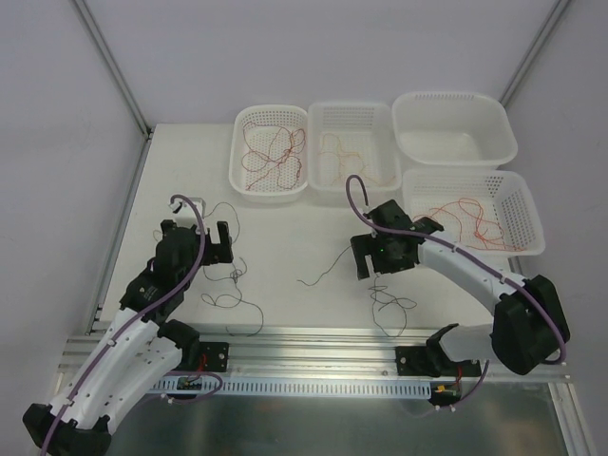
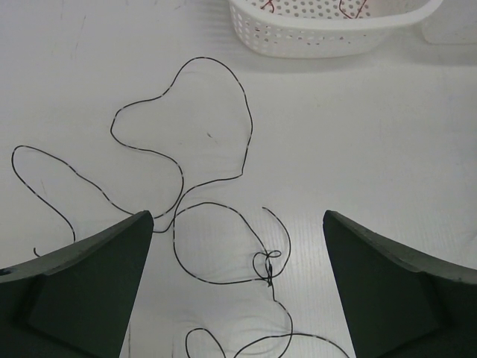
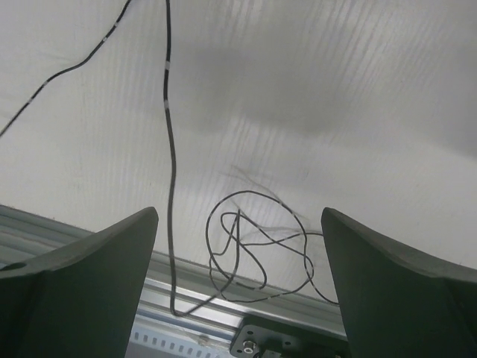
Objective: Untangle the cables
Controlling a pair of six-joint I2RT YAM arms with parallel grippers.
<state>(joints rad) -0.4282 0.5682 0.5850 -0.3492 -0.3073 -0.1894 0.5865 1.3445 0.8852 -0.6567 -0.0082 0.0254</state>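
Left wrist: thin, squiggly black cable [image 2: 269, 266]

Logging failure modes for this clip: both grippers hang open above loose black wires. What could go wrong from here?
1. The knotted black wire below the left gripper could cinch tighter if an end is pulled.
2. The looped black wire reaches onto the metal rail at the near edge of the table; dragging could snag it there.
3. Both wires are hair-thin and lie flat, so a closing gripper may miss.
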